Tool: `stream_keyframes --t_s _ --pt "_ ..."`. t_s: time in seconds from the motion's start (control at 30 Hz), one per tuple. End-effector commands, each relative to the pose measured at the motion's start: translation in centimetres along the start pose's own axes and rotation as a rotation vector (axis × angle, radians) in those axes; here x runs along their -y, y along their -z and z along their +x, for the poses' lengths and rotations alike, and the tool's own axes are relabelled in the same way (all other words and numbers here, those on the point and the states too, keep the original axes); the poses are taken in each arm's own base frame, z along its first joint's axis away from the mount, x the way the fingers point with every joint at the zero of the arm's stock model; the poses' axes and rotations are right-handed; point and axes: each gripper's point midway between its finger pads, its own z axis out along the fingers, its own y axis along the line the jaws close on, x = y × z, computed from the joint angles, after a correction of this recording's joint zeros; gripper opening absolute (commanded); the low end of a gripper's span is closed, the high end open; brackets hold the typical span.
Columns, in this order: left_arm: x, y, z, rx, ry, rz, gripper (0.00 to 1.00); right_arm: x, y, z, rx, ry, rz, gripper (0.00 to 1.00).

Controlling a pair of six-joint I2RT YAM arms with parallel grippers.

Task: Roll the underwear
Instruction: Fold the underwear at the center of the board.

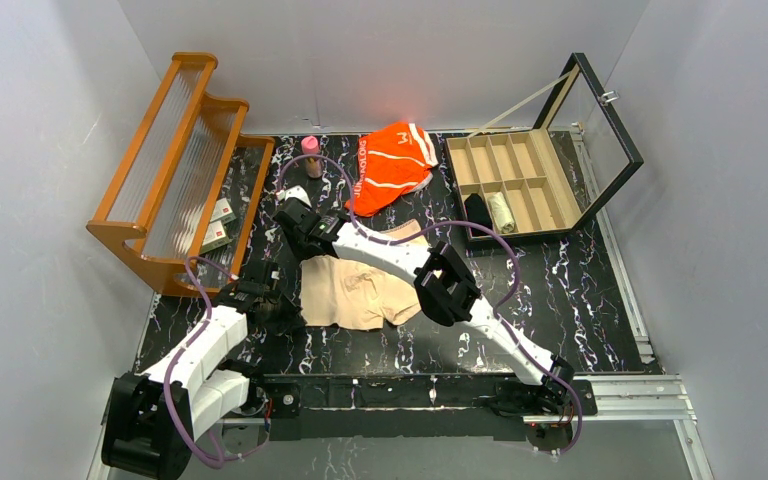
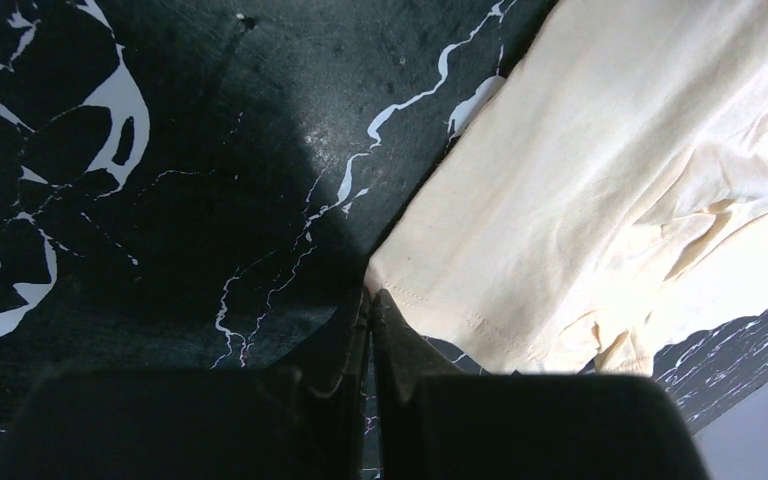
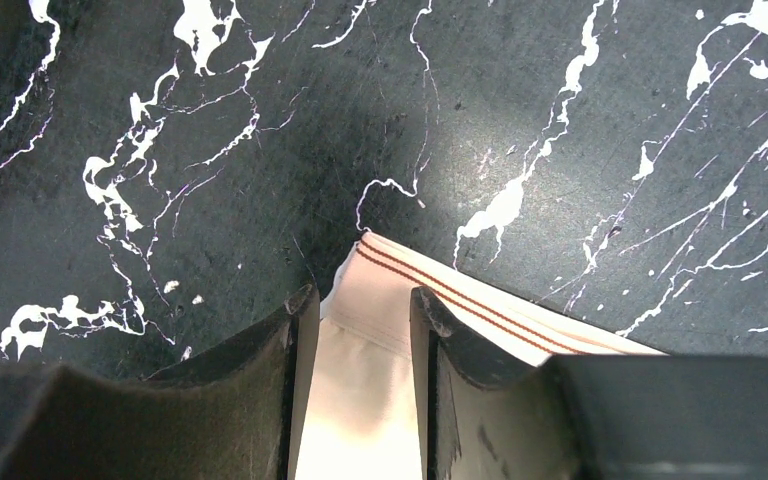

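Black, white-veined table (image 1: 580, 300) is seen from above with 2 garments laid on it: beige underwear (image 1: 360, 290) spread at the middle, and orange striped underwear (image 1: 392, 165) farther back, touched by neither of the 2 grippers. Finger detail is given only by the wrist views. The left gripper (image 2: 370, 300) is seen closed, the beige cloth's near-left corner met at its tips; whether it is pinched cannot be told. The right gripper (image 3: 360, 300) is seen partly open, the red-lined waistband (image 3: 440, 290) lying between its fingers.
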Motion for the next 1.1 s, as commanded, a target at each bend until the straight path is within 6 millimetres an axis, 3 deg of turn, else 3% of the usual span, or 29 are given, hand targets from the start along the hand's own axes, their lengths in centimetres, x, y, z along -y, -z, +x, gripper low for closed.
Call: stream_keyframes --t_s 0.0,0.2,0.33,0.5,0.57,0.6,0.8,0.97,1.03,1.07 --pt "-1.0 0.1 0.2 0.006 -0.004 -0.043 0.0 0.1 -1.6 1.2 -0.011 -0.01 0.01 0.47" --pt "-0.7 0.3 0.0 0.013 -0.004 -0.03 0.0 1.5 -3.7 5.2 -0.1 0.014 0.064 0.45" --pt "-0.8 0.3 0.1 0.014 -0.003 -0.029 0.0 1.9 -3.7 5.7 -0.113 0.018 0.078 0.4" --pt "-0.5 0.4 -0.1 0.014 -0.012 -0.024 0.0 0.9 -1.8 1.7 -0.024 0.004 0.047 0.31" --pt "-0.2 0.6 -0.3 0.016 -0.019 -0.02 0.0 0.4 -0.8 -0.1 0.016 -0.001 0.026 0.19" --pt "-0.1 0.6 -0.4 0.017 -0.023 -0.019 0.0 0.2 -0.3 -1.0 0.033 -0.006 0.015 0.18" --pt "0.7 2.0 -1.6 0.057 -0.061 -0.023 0.0 -0.4 3.1 -5.4 0.089 -0.106 -0.111 0.19" --pt "1.9 4.0 -3.7 0.13 -0.104 -0.033 0.0 0.7 4.8 -7.4 0.073 -0.215 -0.222 0.23" --pt "1.9 4.1 -3.9 0.132 -0.108 -0.04 0.0 1.1 5.0 -7.2 0.057 -0.236 -0.243 0.29" --pt "1.9 4.1 -3.8 0.129 -0.109 -0.041 0.0 1.1 4.9 -7.0 0.046 -0.241 -0.254 0.39"
